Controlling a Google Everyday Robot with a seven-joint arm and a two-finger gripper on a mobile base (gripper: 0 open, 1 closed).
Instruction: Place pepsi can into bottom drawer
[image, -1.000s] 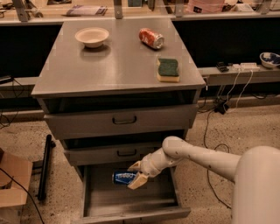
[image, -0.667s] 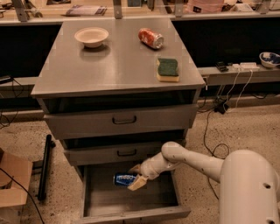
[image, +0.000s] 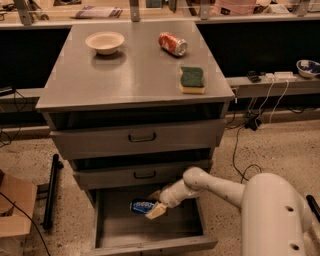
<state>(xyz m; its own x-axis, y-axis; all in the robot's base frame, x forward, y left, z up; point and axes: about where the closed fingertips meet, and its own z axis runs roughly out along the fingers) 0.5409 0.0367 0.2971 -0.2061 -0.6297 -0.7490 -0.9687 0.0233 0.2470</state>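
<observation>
Jaws clasping half-hidden pepsi can (image: 142, 206), bottom drawer (image: 150, 245)

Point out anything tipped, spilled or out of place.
The red-orange soda can lies tipped on its side on the cabinet top. The pepsi can lies sideways in the open bottom drawer, at the gripper. No spill shows.

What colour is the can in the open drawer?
Dark blue with white lettering, in the camera view. The gripper holds the pepsi can inside the bottom drawer.

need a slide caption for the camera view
Gripper holding the pepsi can on its side inside the open bottom drawer; bowl, red can and sponge on top.
</observation>
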